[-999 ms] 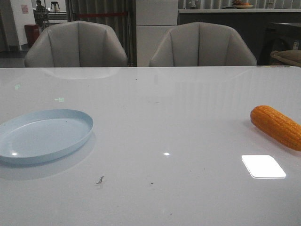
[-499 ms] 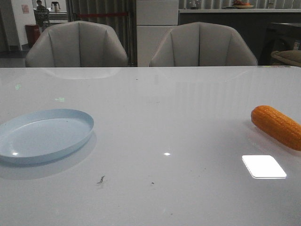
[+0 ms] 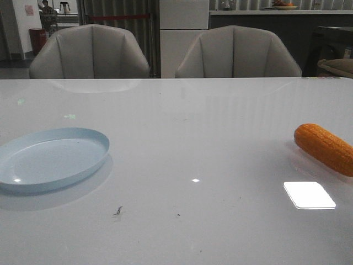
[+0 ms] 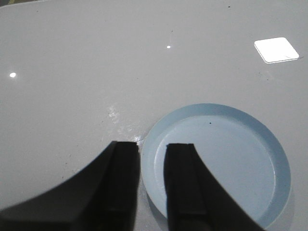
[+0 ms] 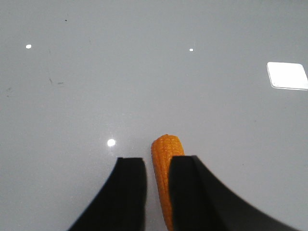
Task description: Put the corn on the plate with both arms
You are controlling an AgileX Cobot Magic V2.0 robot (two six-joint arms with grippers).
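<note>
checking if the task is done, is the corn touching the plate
Apart. The front view shows the corn lying at the table's right edge and the plate at the left, with bare table between them.

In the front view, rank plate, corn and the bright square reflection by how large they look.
1. Plate, clearly the widest.
2. Corn, though the picture's right edge cuts it off.
3. Reflection, close to the corn's visible part; the order of these two is unsure.
</note>
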